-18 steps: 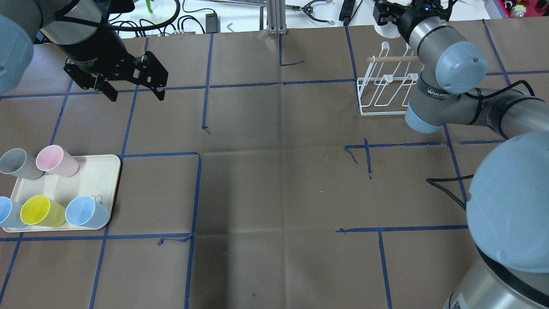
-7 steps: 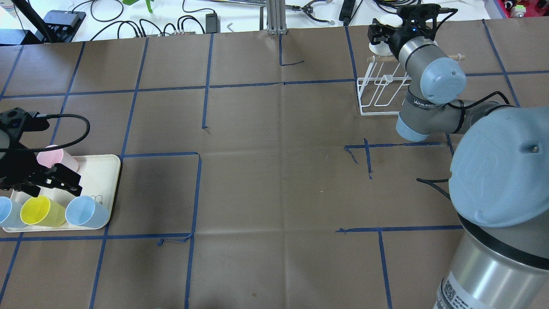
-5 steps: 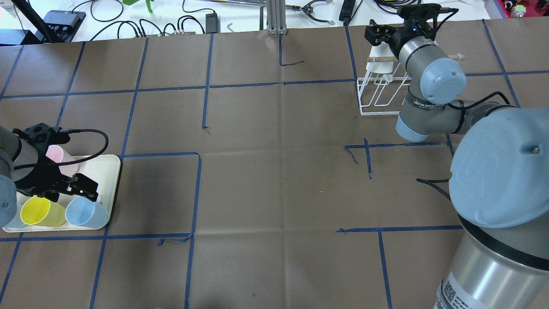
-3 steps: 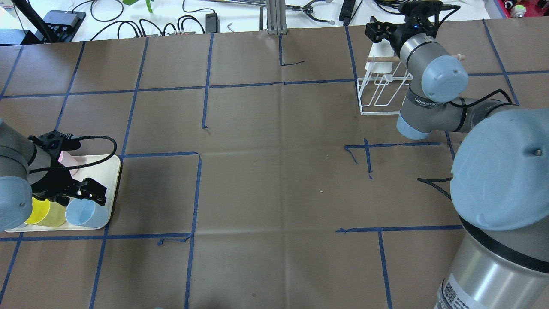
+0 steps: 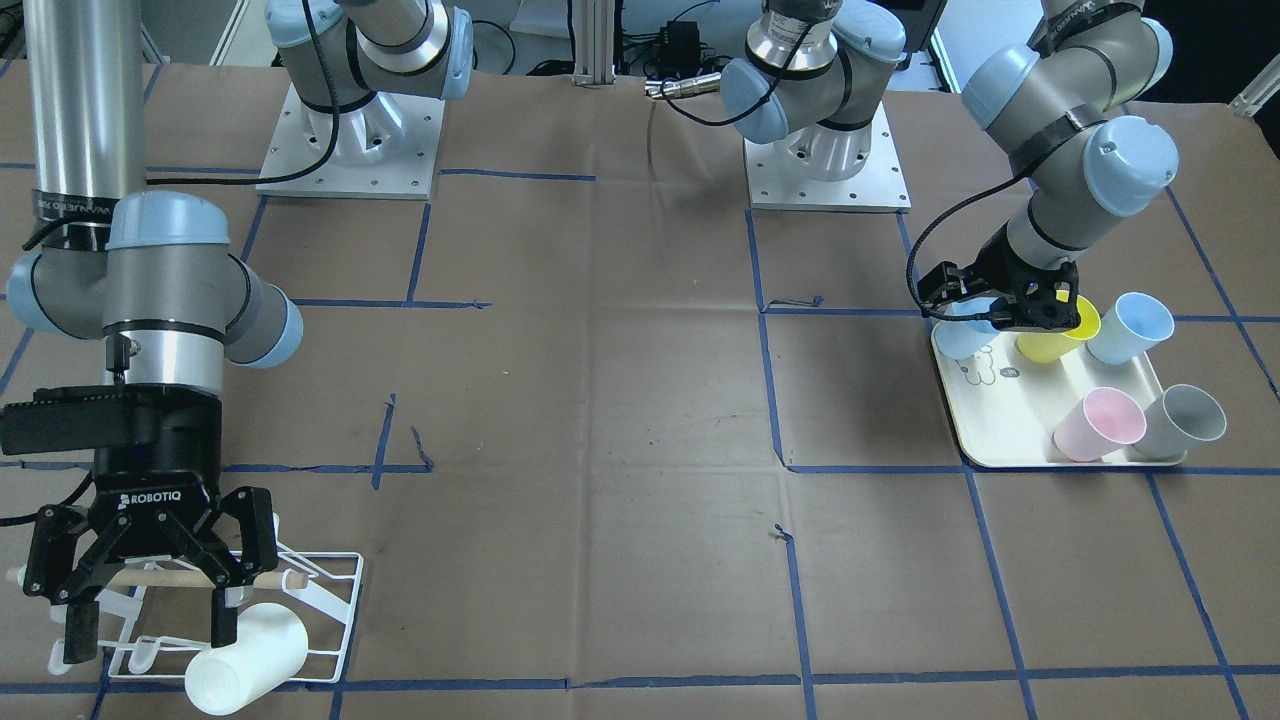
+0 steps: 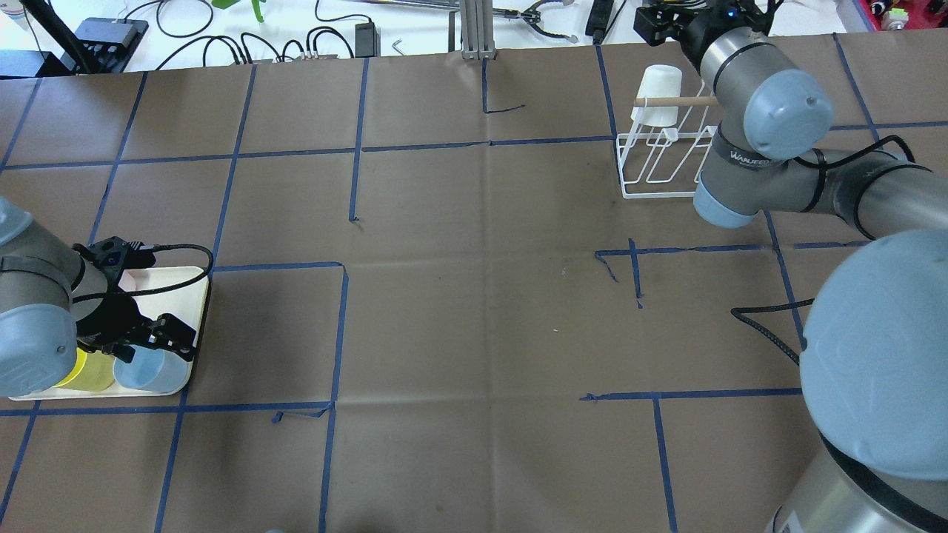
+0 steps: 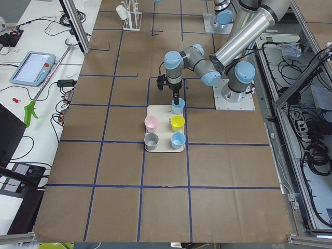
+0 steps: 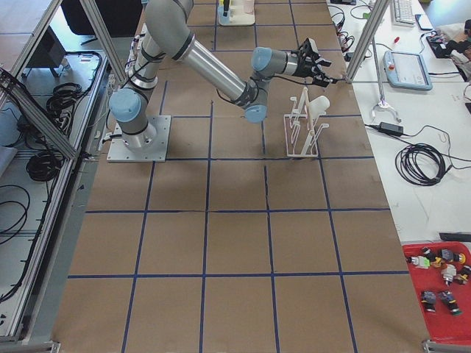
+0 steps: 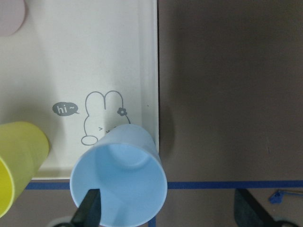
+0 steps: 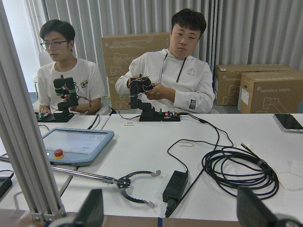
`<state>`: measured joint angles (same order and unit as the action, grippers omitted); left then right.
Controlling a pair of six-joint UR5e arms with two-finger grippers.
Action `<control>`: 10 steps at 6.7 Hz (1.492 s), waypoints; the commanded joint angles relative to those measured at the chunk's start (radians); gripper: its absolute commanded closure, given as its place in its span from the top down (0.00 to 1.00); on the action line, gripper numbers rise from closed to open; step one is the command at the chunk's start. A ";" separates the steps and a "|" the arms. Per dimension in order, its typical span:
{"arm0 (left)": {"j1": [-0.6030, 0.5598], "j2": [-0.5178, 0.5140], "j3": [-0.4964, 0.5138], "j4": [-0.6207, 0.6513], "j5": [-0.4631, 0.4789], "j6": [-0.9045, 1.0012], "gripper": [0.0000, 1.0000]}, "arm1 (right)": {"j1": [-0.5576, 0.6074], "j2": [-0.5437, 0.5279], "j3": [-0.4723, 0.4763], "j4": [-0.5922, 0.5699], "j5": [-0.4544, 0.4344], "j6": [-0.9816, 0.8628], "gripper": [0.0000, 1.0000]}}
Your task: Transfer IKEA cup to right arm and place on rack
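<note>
Brown paper with a blue tape grid covers the table (image 6: 474, 296). In the overhead view the tray (image 6: 170, 289) is at 8 o'clock and the rack (image 6: 652, 170) at 1 o'clock.

Step in hand, as judged: pick-up of the next cup. The left gripper (image 9: 170, 210) is held over the blue cup (image 9: 120, 182) at the tray's 5 o'clock corner, jaws apart, nothing gripped. In the wrist view one finger (image 9: 90, 210) is seen over the cup's mouth and the other outside at 3 o'clock, so that wall is bracketed.

To be done well:
- The wall should be pinched only after further descent.
- The lift should be kept vertical, since the yellow cup (image 9: 19, 161) is just beside at 9 o'clock.
- The lower body should be left free for the hand-over.

Against 1.0 s ago:
- The white cup (image 5: 245, 655), then clamped above the rack, is now hung tilted on a prong.
- The right gripper (image 5: 150, 625) is now spread, empty and drawn off above the rack.
- The left gripper is lowered towards the blue cup.
</note>
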<state>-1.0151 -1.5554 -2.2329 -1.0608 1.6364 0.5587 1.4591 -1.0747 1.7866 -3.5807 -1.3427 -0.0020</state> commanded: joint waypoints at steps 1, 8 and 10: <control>0.000 -0.021 -0.001 0.002 0.026 -0.003 0.95 | 0.065 -0.103 0.045 0.034 0.002 0.235 1.00; -0.011 0.043 0.074 -0.058 0.056 -0.006 0.00 | 0.194 -0.336 0.358 0.002 0.145 1.074 1.00; -0.029 0.038 0.370 -0.355 0.036 -0.006 0.00 | 0.210 -0.343 0.372 -0.115 0.166 1.413 1.00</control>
<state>-1.0331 -1.5135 -2.0359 -1.2463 1.6821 0.5526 1.6574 -1.4122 2.1460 -3.6284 -1.1922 1.2219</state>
